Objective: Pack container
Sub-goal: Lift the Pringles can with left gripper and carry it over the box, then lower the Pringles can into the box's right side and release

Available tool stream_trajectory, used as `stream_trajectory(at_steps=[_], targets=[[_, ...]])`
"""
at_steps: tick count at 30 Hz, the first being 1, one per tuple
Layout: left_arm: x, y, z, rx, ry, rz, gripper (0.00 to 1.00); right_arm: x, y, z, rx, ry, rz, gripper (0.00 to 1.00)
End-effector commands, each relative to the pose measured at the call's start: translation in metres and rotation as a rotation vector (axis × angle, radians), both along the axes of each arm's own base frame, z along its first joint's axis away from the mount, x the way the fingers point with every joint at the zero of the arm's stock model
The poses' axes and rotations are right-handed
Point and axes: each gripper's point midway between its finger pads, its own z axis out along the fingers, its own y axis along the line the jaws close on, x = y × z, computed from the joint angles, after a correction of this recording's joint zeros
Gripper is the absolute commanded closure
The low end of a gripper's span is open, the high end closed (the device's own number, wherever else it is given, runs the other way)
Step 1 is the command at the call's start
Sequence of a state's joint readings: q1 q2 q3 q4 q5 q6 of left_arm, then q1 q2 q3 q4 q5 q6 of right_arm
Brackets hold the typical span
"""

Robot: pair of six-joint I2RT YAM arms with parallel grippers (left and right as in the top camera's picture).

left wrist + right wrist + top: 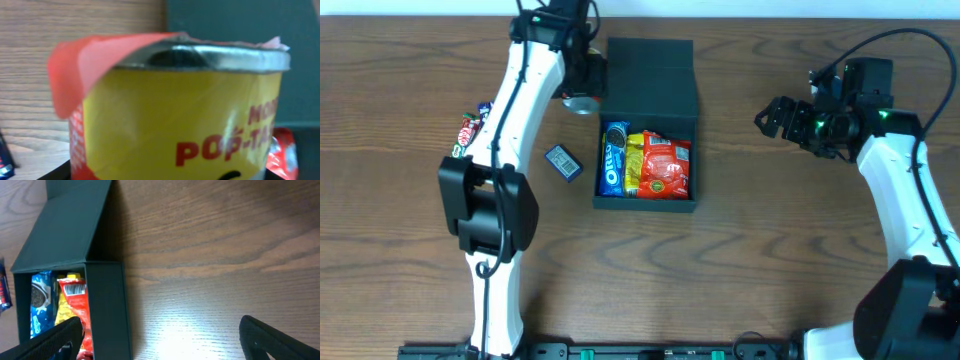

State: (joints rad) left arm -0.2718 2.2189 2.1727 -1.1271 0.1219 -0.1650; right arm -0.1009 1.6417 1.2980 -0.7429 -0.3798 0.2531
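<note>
The container (pixel 646 203) is a dark square box at the table's middle, its flap lid (pixel 650 68) lying open behind it. Inside lie a blue Oreo packet (pixel 614 158), a yellow packet (pixel 634 160) and a red packet (pixel 666 165). My left gripper (pixel 583 92) hangs just off the lid's left edge, shut on a yellow Pop-Tarts can (pixel 170 120) with a silver rim and a red flap; the can fills the left wrist view. My right gripper (pixel 772 118) stands open over bare table right of the container (pixel 107 310), nothing between its fingers (pixel 272 337).
A small dark-blue packet (pixel 563 162) lies on the table left of the box. A few bright candy packets (pixel 472 127) sit further left, beside the left arm. The table's far edge runs along the top.
</note>
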Motion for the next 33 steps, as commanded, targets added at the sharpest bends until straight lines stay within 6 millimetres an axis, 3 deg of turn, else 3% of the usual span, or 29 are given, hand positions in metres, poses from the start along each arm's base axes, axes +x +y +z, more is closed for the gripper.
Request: stream_trajectory(at_steps=[1, 5, 8, 10, 12, 16, 18, 28, 33], targets=[[-0.007, -0.024, 0.012, -0.011, -0.005, -0.050, 0.59, 0.003, -0.008, 0.010, -0.009, -0.022, -0.028, 0.01], [-0.028, -0.038, 0.035, -0.082, 0.014, -0.065, 0.68, 0.002, -0.013, 0.010, -0.012, -0.020, -0.035, 0.01], [-0.037, -0.028, 0.062, -0.094, -0.033, -0.055, 0.69, 0.002, -0.012, 0.010, -0.007, -0.020, -0.031, 0.01], [-0.044, -0.026, 0.067, -0.099, -0.048, -0.055, 0.69, 0.002, -0.012, 0.010, -0.007, -0.020, -0.031, 0.01], [-0.055, -0.027, 0.058, -0.087, -0.045, -0.065, 0.69, 0.001, -0.010, 0.010, 0.004, -0.018, -0.025, 0.01], [-0.085, -0.041, 0.014, -0.061, 0.011, -0.095, 0.65, -0.006, -0.008, 0.007, 0.014, 0.011, -0.016, 0.01], [-0.090, -0.048, 0.003, -0.044, 0.019, -0.116, 0.64, -0.007, -0.008, 0.007, 0.014, 0.016, -0.014, 0.01], [-0.120, -0.101, -0.028, 0.005, 0.014, -0.292, 0.56, -0.009, -0.007, 0.006, 0.015, 0.027, -0.014, 0.01], [-0.120, -0.102, -0.044, 0.063, 0.023, -0.307, 0.53, -0.012, -0.007, 0.004, 0.017, 0.040, -0.014, 0.01]])
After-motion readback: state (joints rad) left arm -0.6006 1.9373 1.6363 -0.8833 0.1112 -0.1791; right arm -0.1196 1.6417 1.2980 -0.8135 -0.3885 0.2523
